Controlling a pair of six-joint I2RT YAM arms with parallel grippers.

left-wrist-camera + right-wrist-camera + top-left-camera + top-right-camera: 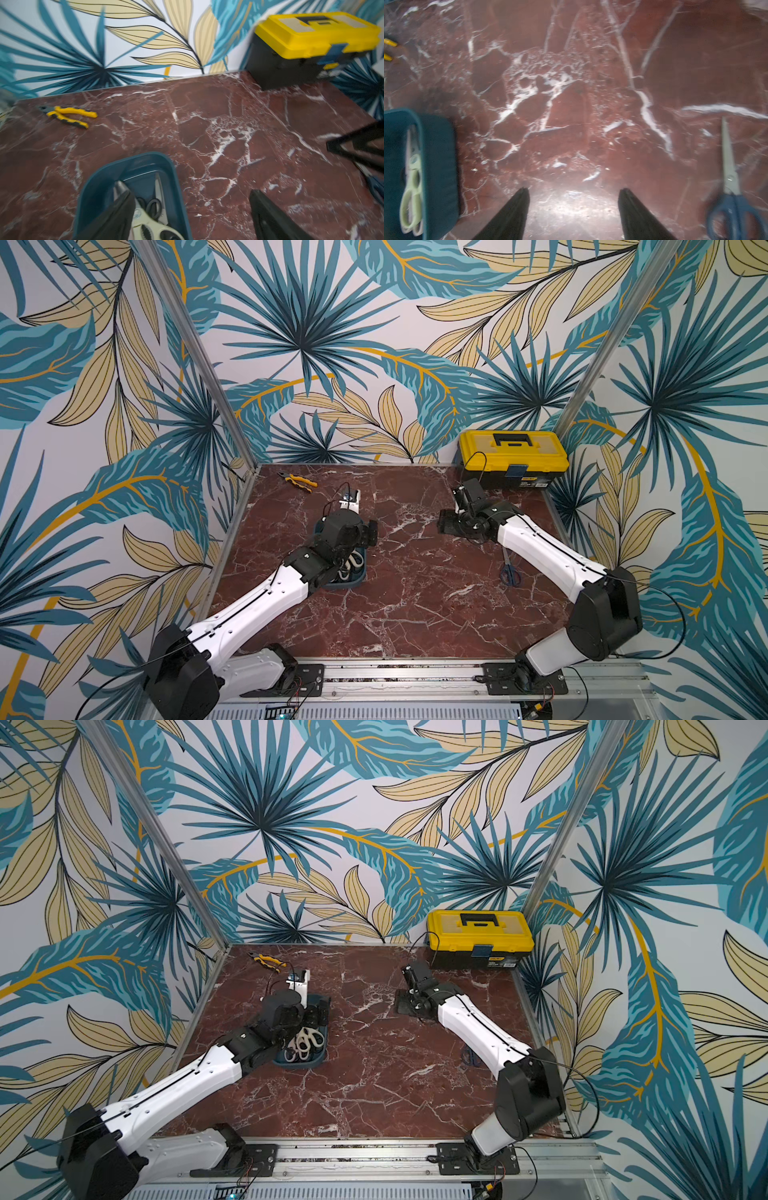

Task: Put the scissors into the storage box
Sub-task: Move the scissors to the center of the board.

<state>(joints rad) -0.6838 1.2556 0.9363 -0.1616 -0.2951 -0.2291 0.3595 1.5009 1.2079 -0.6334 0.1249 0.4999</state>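
left arm [253,608] hangs over the blue box [351,581], left of centre, pale scissors [356,562] visible inside. blue-handled scissors [510,572] flat on table [415,593], right side, blades partly under right arm [540,545]. pliers [297,482] far left by the back edge, yellow toolbox [513,458] in far right corner

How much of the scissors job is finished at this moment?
Done: pale kitchen shears and black-handled scissors lie inside the dark teal plastic storage box. In hand: nothing; the left hand and right hand are both open and empty. Left: one pair of blue-handled scissors on the red marble table.
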